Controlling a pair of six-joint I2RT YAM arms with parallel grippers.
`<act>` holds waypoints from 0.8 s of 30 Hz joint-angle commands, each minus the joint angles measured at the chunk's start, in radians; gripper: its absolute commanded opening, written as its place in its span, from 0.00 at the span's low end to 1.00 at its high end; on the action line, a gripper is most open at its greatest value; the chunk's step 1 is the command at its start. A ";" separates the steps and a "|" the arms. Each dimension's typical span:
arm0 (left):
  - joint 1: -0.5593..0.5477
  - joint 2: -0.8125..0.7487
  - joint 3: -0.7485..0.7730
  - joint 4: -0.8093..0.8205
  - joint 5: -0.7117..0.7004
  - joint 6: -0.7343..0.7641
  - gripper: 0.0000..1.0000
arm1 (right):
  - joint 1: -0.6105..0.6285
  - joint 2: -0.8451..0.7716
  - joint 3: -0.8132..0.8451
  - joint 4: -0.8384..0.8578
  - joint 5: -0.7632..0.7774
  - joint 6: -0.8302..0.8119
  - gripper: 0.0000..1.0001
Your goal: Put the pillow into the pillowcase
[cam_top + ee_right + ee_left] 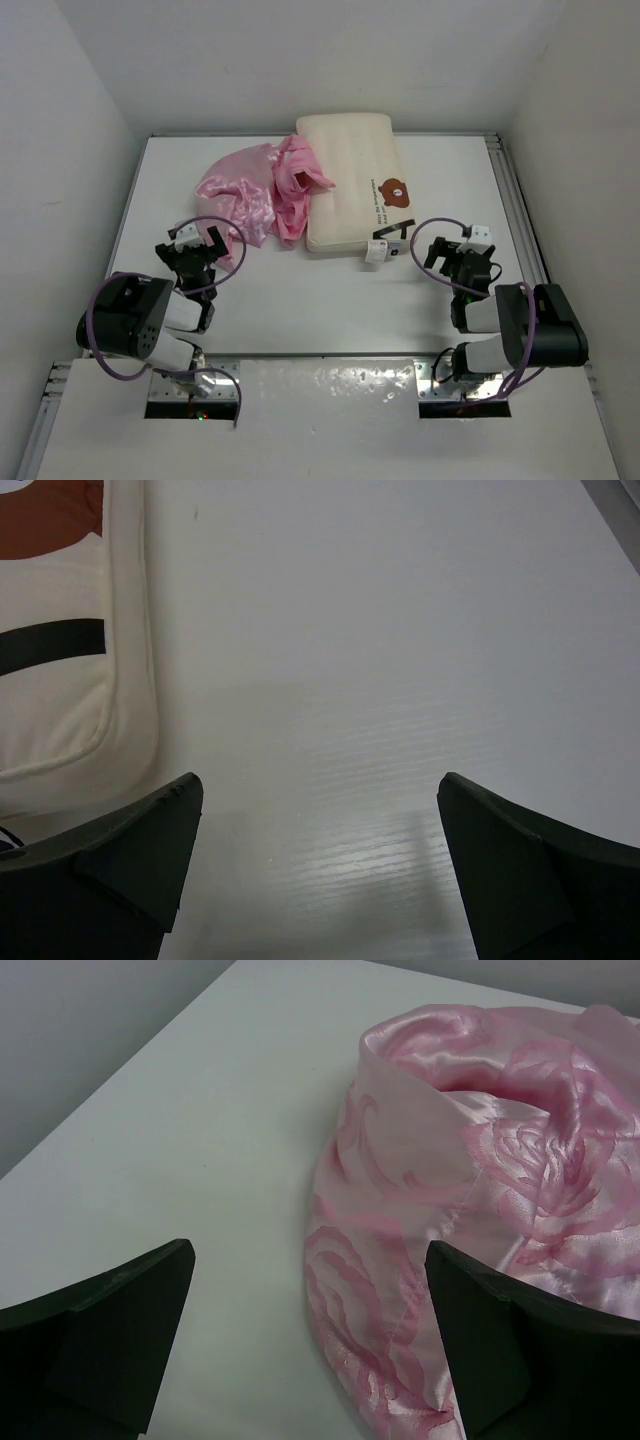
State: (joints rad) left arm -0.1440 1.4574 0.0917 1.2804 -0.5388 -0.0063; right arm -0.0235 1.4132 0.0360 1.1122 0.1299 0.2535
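The cream ribbed pillow (350,180) lies at the table's back middle, bear face (396,189) and white tag (376,252) at its near right edge. The crumpled pink satin pillowcase (250,195) lies against its left side, partly draped over it. My left gripper (205,245) is open and empty just near-left of the pillowcase (470,1220), whose edge lies between the fingers. My right gripper (442,252) is open and empty over bare table, right of the pillow's near corner (60,680).
White walls enclose the white table (330,300) on the left, back and right. A metal rail (515,200) runs along the right edge. The arm bases stand on a plate (320,380) at the near edge.
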 commanded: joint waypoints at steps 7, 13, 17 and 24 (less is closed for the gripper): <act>0.015 -0.026 0.000 0.076 0.262 0.135 1.00 | 0.014 -0.161 0.189 -0.467 -0.049 -0.060 0.99; 0.008 -0.301 0.422 -0.728 0.693 0.576 1.00 | 0.170 -0.257 0.484 -0.710 0.075 -0.494 0.99; -0.009 -0.227 0.753 -1.205 0.648 0.597 1.00 | 0.264 -0.149 0.725 -0.823 0.215 -0.611 0.99; -0.025 -0.120 0.795 -1.391 0.703 0.614 0.99 | 0.333 0.096 1.061 -1.181 -0.302 -0.262 0.30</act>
State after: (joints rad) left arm -0.1562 1.2804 0.9329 0.1318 0.1001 0.5606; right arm 0.2646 1.4162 1.0309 0.1181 0.0383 -0.1272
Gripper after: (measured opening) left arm 0.995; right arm 0.386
